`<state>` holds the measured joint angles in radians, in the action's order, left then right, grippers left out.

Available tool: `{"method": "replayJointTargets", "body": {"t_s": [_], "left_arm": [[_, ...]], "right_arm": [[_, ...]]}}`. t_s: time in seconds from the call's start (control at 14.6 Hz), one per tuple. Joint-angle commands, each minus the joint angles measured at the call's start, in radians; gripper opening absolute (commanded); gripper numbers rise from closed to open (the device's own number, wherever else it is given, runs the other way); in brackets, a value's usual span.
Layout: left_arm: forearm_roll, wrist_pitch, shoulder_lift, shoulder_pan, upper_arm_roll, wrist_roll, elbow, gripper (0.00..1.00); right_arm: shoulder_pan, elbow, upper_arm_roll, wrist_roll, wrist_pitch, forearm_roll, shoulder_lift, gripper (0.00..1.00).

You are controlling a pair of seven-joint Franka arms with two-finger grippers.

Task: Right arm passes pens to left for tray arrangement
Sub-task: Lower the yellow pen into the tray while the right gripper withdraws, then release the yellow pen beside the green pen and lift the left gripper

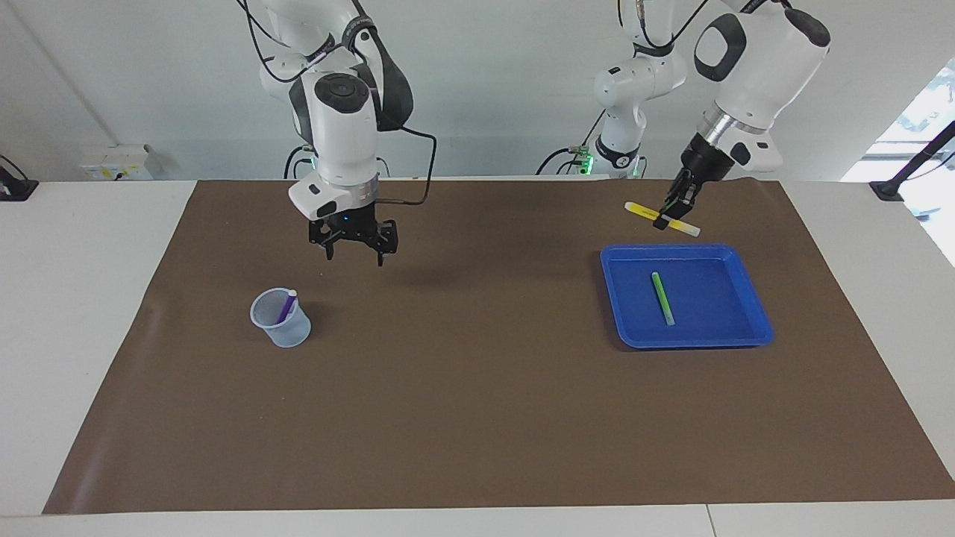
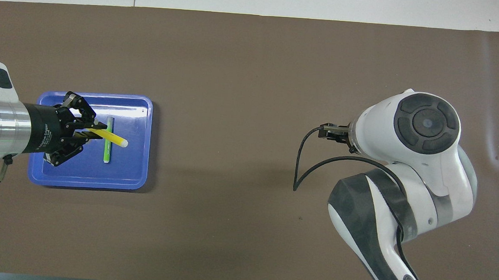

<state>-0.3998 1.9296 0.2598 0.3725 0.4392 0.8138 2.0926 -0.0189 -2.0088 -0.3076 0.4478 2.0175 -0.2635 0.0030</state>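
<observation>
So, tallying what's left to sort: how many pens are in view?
3. The green pen lies in the tray, the yellow pen is held by the left hand over it, the purple pen stands in the cup.

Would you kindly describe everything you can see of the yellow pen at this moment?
The yellow pen is a slim marker with a bright yellow barrel and a pale cap at one end. It is held near its middle by the shut left gripper, up in the air over the blue tray, lying roughly level with a slight tilt. Nothing else touches it.
</observation>
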Motion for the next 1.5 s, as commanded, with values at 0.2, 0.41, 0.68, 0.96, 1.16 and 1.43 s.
{"method": "replayJointTargets", "body": {"t_s": [0.2,0.41,0.68,0.96,1.16,1.43], "left_arm": [[0.135,0.018,-0.149,0.086,0.001,-0.549,0.027,0.0],[0.303,0.124,-0.273,0.075,0.001,-0.663,0.026,0.0],[0.423,0.225,-0.385,0.08,0.001,-0.757,0.029,0.0],[0.49,0.308,-0.459,0.083,0.001,-0.76,0.038,0.0],[0.495,0.312,-0.467,0.086,0.001,-0.762,0.038,0.0],[0.496,0.31,-0.467,0.1,0.001,-0.766,0.043,0.74]], "right_arm": [[0.023,-0.139,0.036,-0.11,0.124,-0.267,-0.014,1.0],[0.023,-0.191,0.093,-0.165,0.207,-0.31,-0.023,0.99],[0.025,-0.229,0.134,-0.196,0.279,-0.312,-0.028,0.95],[0.023,-0.239,0.157,-0.227,0.303,-0.312,-0.028,0.84],[0.025,-0.249,0.171,-0.231,0.348,-0.313,-0.026,0.75],[0.023,-0.252,0.176,-0.233,0.357,-0.316,-0.011,0.67]]}}
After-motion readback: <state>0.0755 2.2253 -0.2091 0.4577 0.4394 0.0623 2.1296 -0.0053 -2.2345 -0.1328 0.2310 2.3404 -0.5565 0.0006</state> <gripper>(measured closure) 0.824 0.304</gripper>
